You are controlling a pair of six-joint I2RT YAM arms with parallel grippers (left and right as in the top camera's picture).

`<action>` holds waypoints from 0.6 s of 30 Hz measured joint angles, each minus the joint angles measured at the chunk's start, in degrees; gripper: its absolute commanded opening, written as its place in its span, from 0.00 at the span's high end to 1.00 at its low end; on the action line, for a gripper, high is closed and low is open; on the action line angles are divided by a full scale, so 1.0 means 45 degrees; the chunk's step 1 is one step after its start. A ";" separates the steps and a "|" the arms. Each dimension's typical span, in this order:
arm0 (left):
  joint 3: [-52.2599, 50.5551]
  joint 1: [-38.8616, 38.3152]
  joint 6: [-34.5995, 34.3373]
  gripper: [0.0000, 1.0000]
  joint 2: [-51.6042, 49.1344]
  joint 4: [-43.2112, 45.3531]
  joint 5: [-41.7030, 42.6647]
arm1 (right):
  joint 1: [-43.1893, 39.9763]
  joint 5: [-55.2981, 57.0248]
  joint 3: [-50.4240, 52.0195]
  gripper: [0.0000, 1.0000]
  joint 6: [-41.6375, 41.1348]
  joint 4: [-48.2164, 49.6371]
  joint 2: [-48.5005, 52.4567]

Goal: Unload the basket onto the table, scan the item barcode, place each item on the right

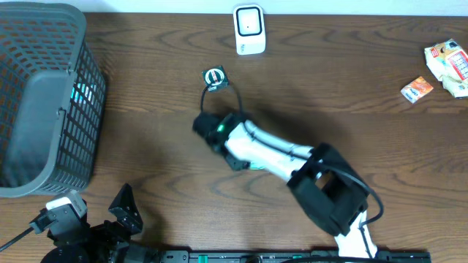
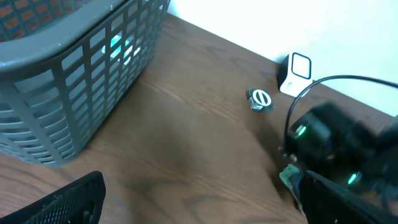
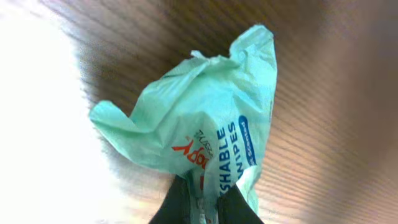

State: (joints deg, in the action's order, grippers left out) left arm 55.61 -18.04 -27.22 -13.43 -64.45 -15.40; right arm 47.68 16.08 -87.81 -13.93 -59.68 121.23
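A crumpled mint-green wipes packet (image 3: 205, 130) with blue and red lettering fills the right wrist view just above the wooden table. My right gripper (image 3: 202, 198) is shut on its lower edge, the film pinched between the two dark fingers. In the left wrist view a corner of the packet (image 2: 289, 177) shows beneath the right arm's black wrist (image 2: 323, 134). The overhead view hides the packet under that arm (image 1: 248, 146). A white scanner (image 1: 248, 29) stands at the table's far edge, beyond the arm. My left gripper (image 2: 199, 208) hovers open at the near left with nothing between its fingers.
A grey slatted basket (image 1: 44, 109) fills the left side, something teal glinting inside it. A small round green-and-white item (image 1: 214, 77) lies between the scanner and the right arm. Snack packets (image 1: 447, 66) and a small orange packet (image 1: 417, 89) lie at the far right.
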 measured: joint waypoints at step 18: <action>0.0000 0.0000 -0.0005 0.02 0.0000 0.0000 -0.0005 | -0.6887 -1.6568 0.1889 0.99 0.5945 0.1826 0.0039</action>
State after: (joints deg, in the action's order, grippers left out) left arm 55.61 -18.04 -27.24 -13.43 -64.45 -15.42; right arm 16.69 -58.48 -79.31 12.82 -51.46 121.40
